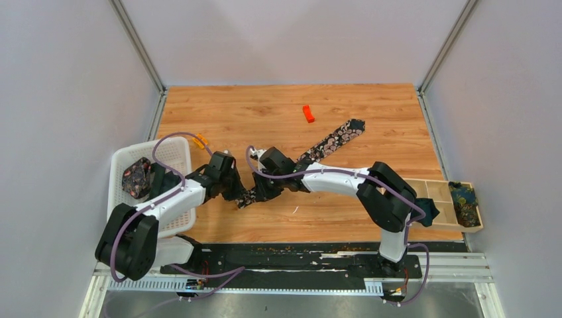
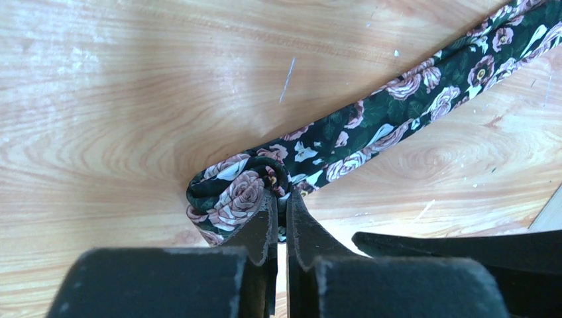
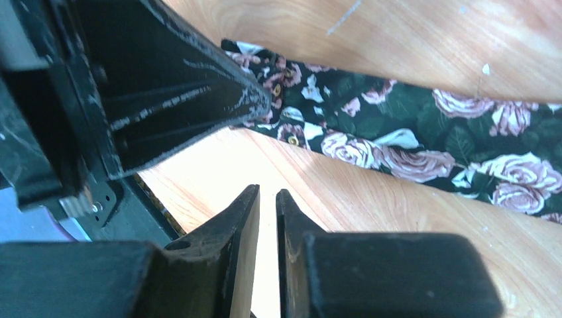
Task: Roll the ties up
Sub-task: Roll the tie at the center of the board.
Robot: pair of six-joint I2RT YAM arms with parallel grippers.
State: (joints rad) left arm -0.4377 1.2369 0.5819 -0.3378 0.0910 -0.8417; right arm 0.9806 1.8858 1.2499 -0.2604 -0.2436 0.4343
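Note:
A black tie with pink roses (image 1: 335,139) lies slantwise across the wooden table. Its near end is curled into a small roll (image 2: 228,192). My left gripper (image 2: 281,192) is shut on that roll, its fingers pinching the fabric, and the rest of the strip (image 2: 411,112) runs off to the upper right. My right gripper (image 3: 267,192) hovers just beside the tie (image 3: 411,142), its jaws a narrow gap apart with only bare wood between them. The left gripper's dark finger (image 3: 185,99) fills the upper left of the right wrist view. From above, both grippers meet at the tie's near end (image 1: 248,195).
A white basket (image 1: 175,156) at the left holds a rolled floral tie (image 1: 136,177). An orange block (image 1: 308,113) lies at the back of the table. A wooden tray (image 1: 437,189) at the right edge holds a patterned tie (image 1: 464,202) and a dark teal one (image 1: 427,212).

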